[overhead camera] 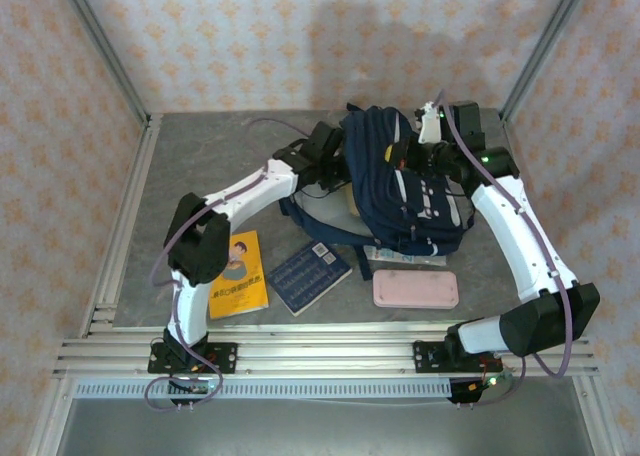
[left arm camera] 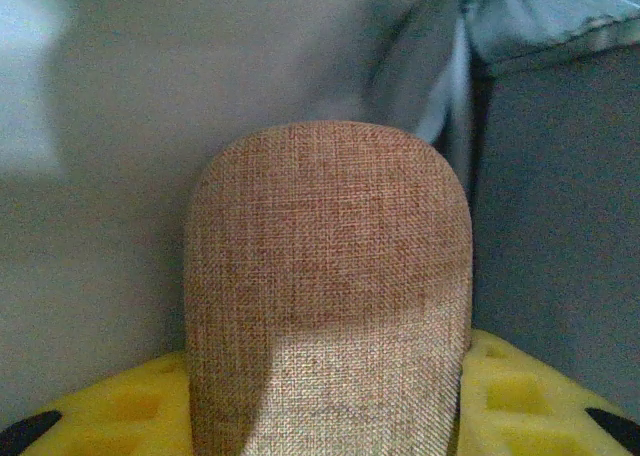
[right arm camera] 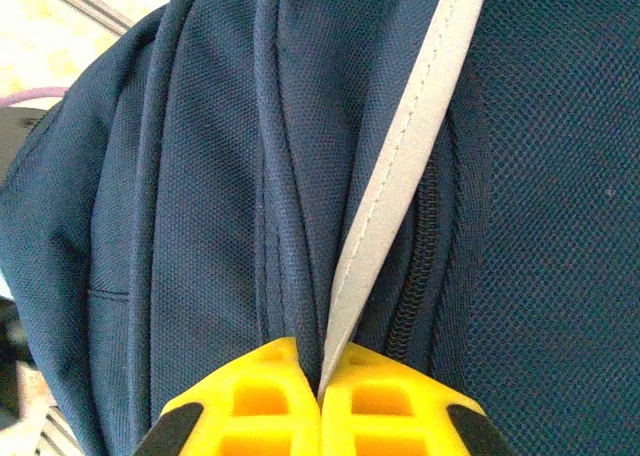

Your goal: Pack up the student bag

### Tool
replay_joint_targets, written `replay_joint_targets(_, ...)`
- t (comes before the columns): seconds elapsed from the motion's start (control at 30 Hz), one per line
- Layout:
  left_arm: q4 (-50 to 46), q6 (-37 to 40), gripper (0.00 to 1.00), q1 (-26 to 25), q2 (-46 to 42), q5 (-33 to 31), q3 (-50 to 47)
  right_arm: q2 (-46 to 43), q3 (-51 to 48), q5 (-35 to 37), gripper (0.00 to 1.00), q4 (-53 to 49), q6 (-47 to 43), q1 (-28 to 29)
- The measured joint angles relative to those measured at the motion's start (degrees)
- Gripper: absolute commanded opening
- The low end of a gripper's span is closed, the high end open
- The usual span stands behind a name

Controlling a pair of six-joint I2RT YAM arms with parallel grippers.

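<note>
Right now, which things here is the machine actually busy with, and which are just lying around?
In use: large navy-blue fabric backpack; brown woven-fabric round-topped object held in the left claw; right claw, shut on the backpack's grey trim stripe.
Lying untouched on the table: yellow paperback book; dark blue book; flat pink rectangular case.

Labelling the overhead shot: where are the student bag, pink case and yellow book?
student bag [overhead camera: 372,186], top view, navy fabric panel
pink case [overhead camera: 415,289], top view, middle of its top face
yellow book [overhead camera: 242,282], top view, cover centre
</note>
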Motion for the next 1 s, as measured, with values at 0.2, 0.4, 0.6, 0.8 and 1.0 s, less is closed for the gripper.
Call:
replay_joint_targets(0.2,14.7,-6.2,0.91,-4.7,8.2,3.7,2.9,0.0,0.0,-2.2,0.00,4.1,4.9,-0.1)
replay_joint_targets(0.4,19.9,-7.3,1.00,-6.1,11.0,4.6,3.2,0.6,0.0,-1.8,0.00,6.2,5.7,-0.3)
replay_joint_targets(0.6,15.9,-2.3,1.00,-5.6,6.0,1.7,0.7,0.7,0.0,1.7,0.00,6.2,4.6,-1.8)
replay_joint_targets(0.8,13.2,0.7,1.00,-3.4,-6.6,-0.3,-4.6,-0.3,-0.1,8.0,0.00,6.7,3.1,-4.2)
replay_joint_targets(1.0,5.5,6.1,1.00,-1.8,-13.4,-5.8,-4.8,-0.8,-0.2,11.9,0.00,7.0,1.4,-4.2)
